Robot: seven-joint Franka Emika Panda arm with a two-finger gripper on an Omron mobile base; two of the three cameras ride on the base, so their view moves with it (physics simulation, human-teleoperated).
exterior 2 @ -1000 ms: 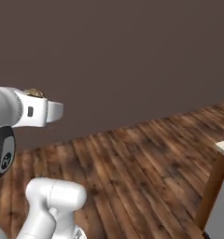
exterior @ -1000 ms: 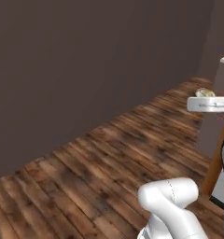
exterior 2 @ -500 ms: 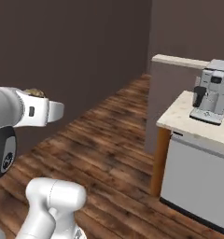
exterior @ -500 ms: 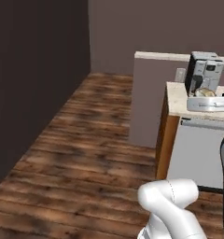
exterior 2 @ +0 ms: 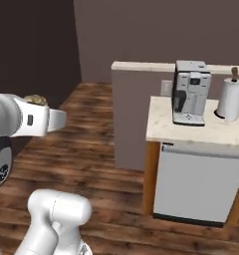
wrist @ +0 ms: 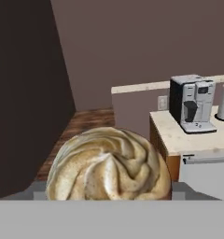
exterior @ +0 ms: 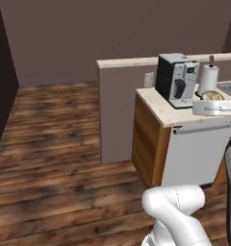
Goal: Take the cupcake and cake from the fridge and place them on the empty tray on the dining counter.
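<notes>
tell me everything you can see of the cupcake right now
The cupcake has a pale cream-yellow top, swirled into soft ridges with light brown shading; its wrapper is hidden. In the hand view it sits upright and close, low in the frame, between the tips of the hand, which looks shut on it. In the base views just its top peeks above the hand, carried in the air, with nothing else touching it.

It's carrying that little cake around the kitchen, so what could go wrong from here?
The cupcake sits high in the gripper, mostly above the fingers, so a jolt might tip it out. The arm carries it some way off from the coffee machine and paper towel roll on the counter, but a wide swing nearer the counter could bump them.
</notes>
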